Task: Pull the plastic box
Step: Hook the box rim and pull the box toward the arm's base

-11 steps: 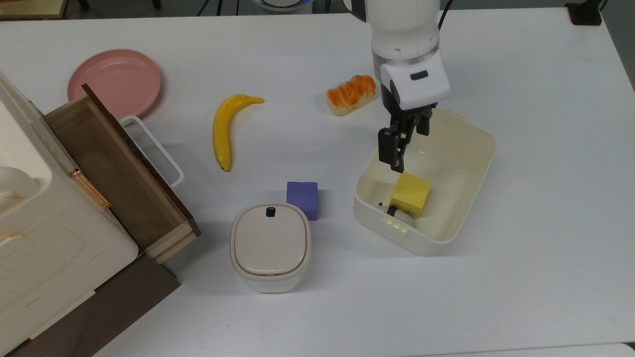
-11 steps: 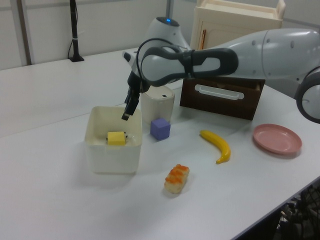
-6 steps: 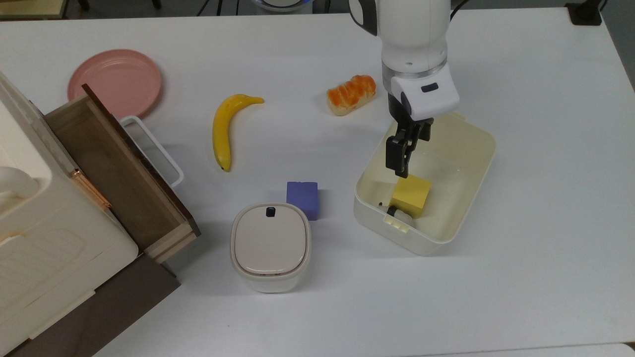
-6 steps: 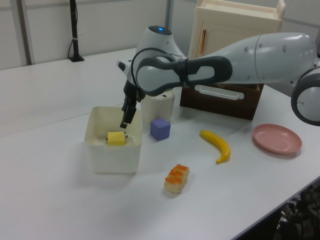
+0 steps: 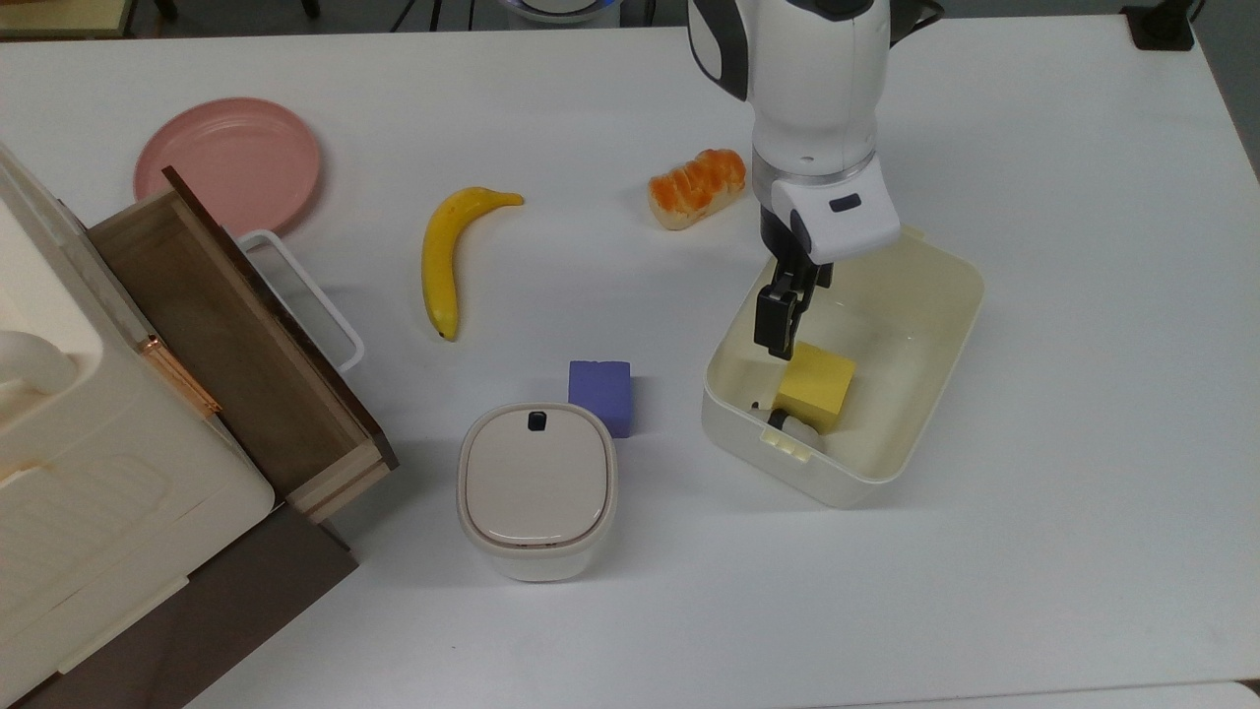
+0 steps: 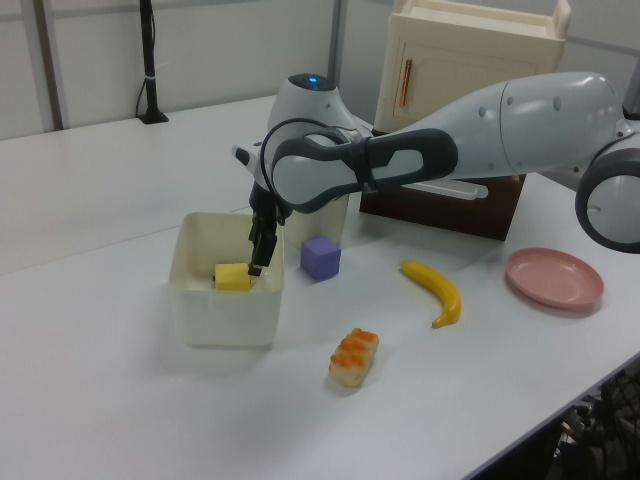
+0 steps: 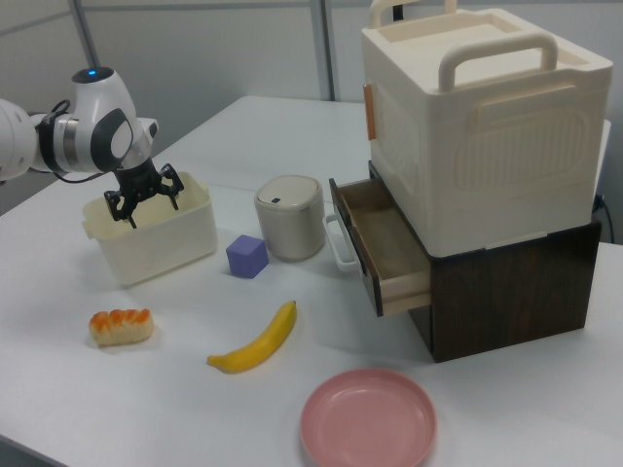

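The plastic box [image 5: 901,354] [image 6: 225,320] [image 7: 156,243] is a cream-white tub on the white table, at the top view's right of centre. A yellow block [image 5: 815,386] and a small white and black object [image 5: 789,425] lie inside it. My gripper [image 5: 778,325] [image 6: 258,252] [image 7: 144,204] reaches down into the box near its wall on the top view's left, just above the yellow block. In the right view its fingers stand apart, open, holding nothing. One finger is hidden under the hand in the top view.
A purple cube [image 5: 600,394] and a beige lidded container [image 5: 536,487] stand to the top view's left of the box. A bread roll [image 5: 697,187], a banana [image 5: 443,256] and a pink plate [image 5: 228,162] lie further back. A cabinet's open drawer [image 5: 217,335] juts out at the left.
My gripper has come lower into the box. The box and the yellow block have not moved.
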